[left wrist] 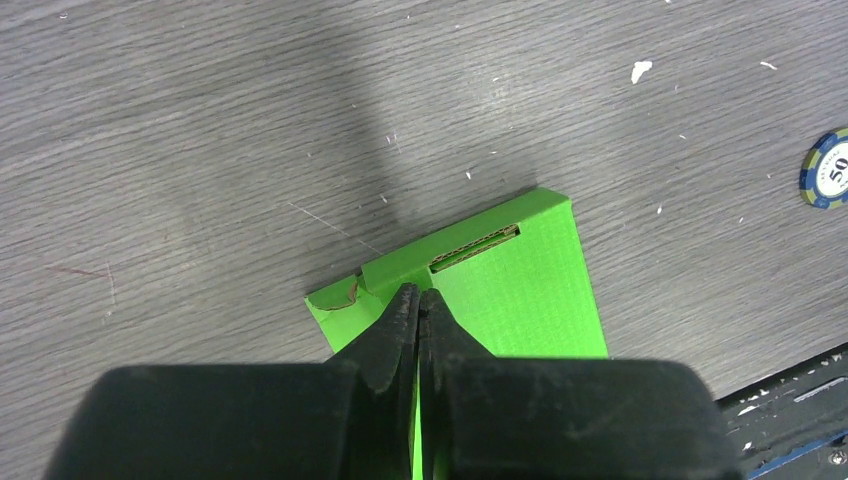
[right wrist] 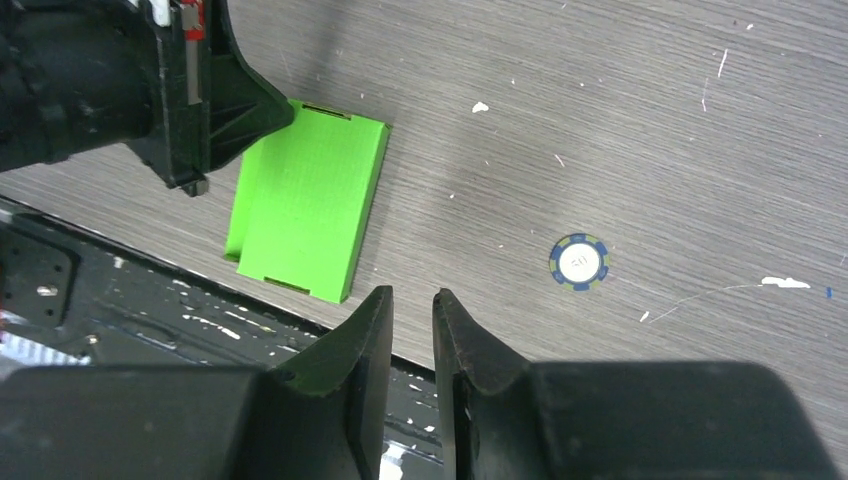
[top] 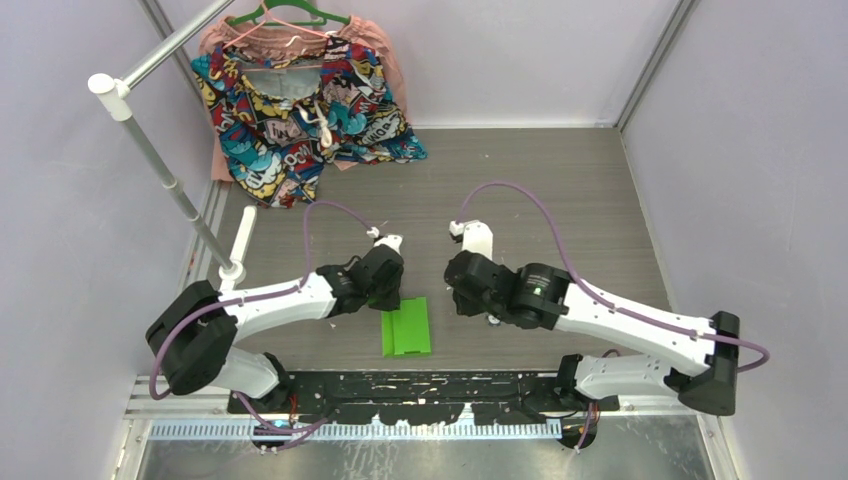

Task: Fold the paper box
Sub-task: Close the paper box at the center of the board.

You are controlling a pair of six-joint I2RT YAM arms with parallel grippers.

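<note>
From above, the left pincer (top: 392,300) is reaching down to the far left corner of the paper box (top: 407,328). The lime-green box is lying flat on the grey surface (top: 560,190), just short of the black rail (top: 400,385) at the near edge and between the two arms. The right pincer (top: 462,298) is hanging just right of the box and apart from it. A patterned garment (top: 300,110) is hanging far back on the left, well away. Open surface is stretching out far and right of the box.

In the left wrist view, the left pincer's jaws are pressing together, fully closed. Their tips are sitting on the box's far end by a raised flap; whether they are pinching card I cannot tell. The box is showing as a flat rectangle with a narrow slot near its far edge and a small curved tab at its left corner. A poker chip (left wrist: 828,168) is lying well off to the right.

In the right wrist view, the right pincer's jaws are standing slightly apart and holding nothing. They are hovering over the surface close to the rail. The box is lying to the left with its edges straight and a long fold running down its left side, and the chip is resting on bare surface to the right.
</note>
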